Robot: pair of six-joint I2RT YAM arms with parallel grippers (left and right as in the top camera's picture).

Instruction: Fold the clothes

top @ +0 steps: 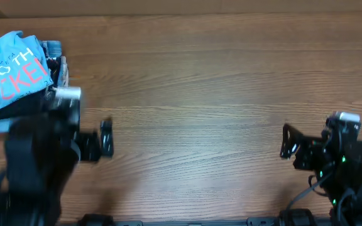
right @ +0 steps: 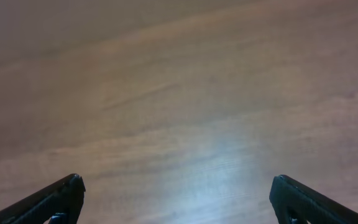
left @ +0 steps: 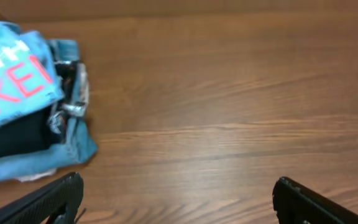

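Observation:
The sky-blue T-shirt [top: 14,66] with coral and white lettering lies folded on top of a pile at the table's far left; it also shows in the left wrist view [left: 14,74]. My left gripper [top: 105,139] is open and empty, to the right of and nearer than the pile; in its wrist view [left: 176,199] only bare wood lies between the fingers. My right gripper [top: 288,141] is open and empty at the right side, over bare wood [right: 176,199].
Under the shirt lie a folded black garment [left: 11,140] and a denim-blue garment [left: 73,140]. The wooden table [top: 200,75] stretches between the two arms. The arm bases stand at the near edge.

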